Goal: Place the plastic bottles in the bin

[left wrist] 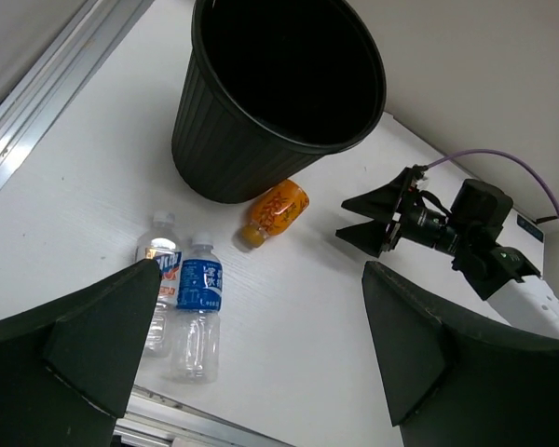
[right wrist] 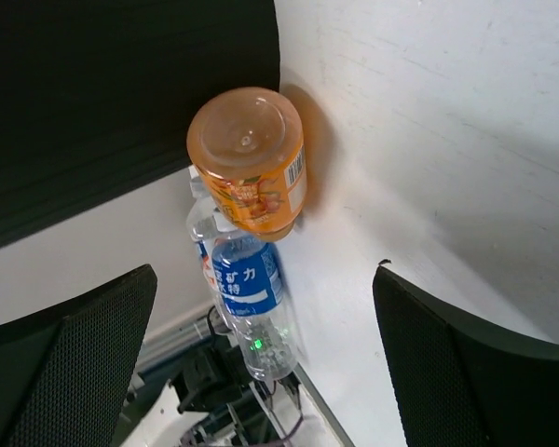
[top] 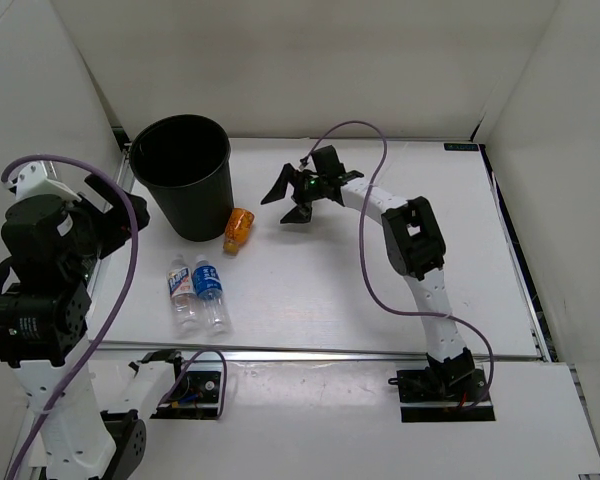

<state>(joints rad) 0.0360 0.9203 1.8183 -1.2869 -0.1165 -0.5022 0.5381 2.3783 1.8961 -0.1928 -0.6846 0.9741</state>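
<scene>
Lying beside the black bin [top: 185,180] at upper left, the orange bottle [top: 238,230] faces the right gripper [top: 276,207] (spread, empty); the left gripper [left wrist: 261,270] is spread too.

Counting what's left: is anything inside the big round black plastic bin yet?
Nothing shows inside the round black plastic bin. Its upper inner wall looks bare, but the bottom is lost in dark shadow in the top and left wrist views, so a bottle there would be hidden.
</scene>
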